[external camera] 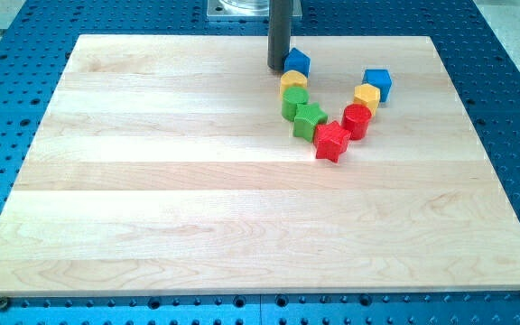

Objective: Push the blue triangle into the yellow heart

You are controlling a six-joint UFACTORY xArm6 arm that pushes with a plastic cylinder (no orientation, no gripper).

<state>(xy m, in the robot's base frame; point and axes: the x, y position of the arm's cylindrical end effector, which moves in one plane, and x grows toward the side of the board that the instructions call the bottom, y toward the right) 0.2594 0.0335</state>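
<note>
The blue triangle sits near the board's top edge, just right of my tip, which stands close against its left side. Directly below it, touching or nearly so, is a yellow block, which looks like the yellow heart. Below that are a green block and a green star. A red star is the lowest block. To its upper right stand a red cylinder, a second yellow block and a blue cube. The blocks together form a V.
The wooden board lies on a blue perforated table. The arm's metal base shows at the view's top edge.
</note>
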